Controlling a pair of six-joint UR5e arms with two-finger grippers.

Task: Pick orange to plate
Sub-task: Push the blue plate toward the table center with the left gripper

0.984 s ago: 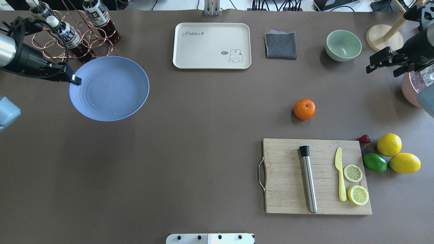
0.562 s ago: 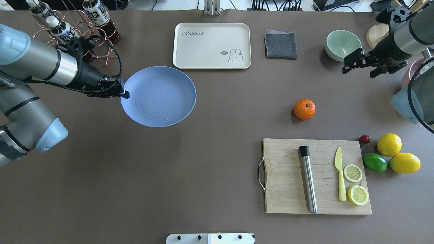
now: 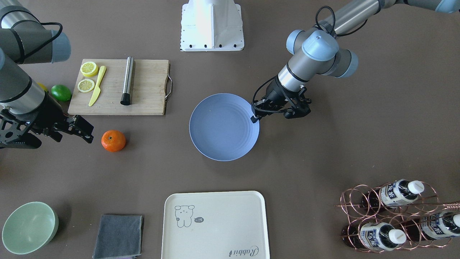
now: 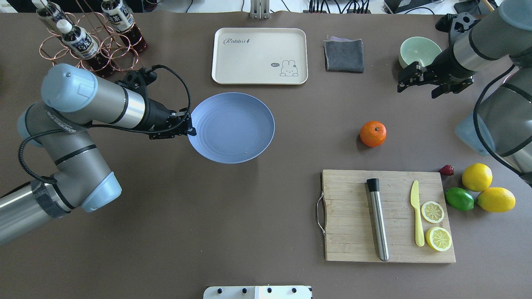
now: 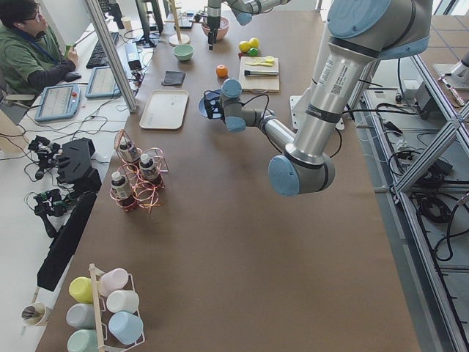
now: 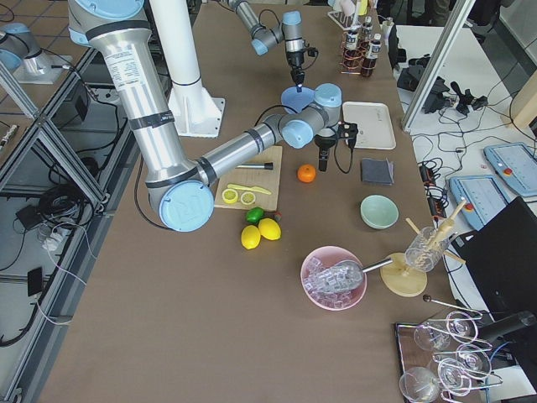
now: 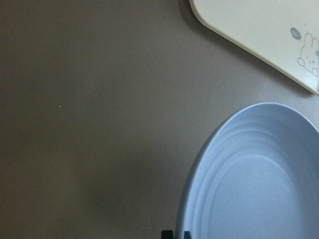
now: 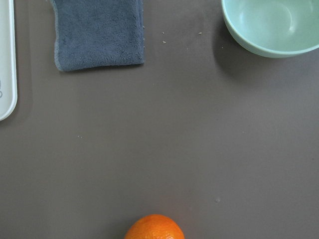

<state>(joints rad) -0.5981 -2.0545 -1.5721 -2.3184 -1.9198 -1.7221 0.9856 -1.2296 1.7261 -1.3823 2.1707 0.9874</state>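
The orange rests on the brown table, right of centre and just beyond the cutting board; it also shows at the bottom edge of the right wrist view as the orange. My left gripper is shut on the left rim of the pale blue plate, which it holds near the table's middle, just in front of the tray. The plate is bare. My right gripper hangs open and bare beside the mint bowl, beyond and to the right of the orange, with a gap between them.
A cream tray, grey cloth and mint-green bowl line the far side. A cutting board carries a muddler, a knife and lemon slices. Two lemons and a lime lie right of it. A bottle rack is far left.
My left arm has carried the plate rightward from the far left to the table's middle. My right arm has swung left, past the bowl, closer to the orange.
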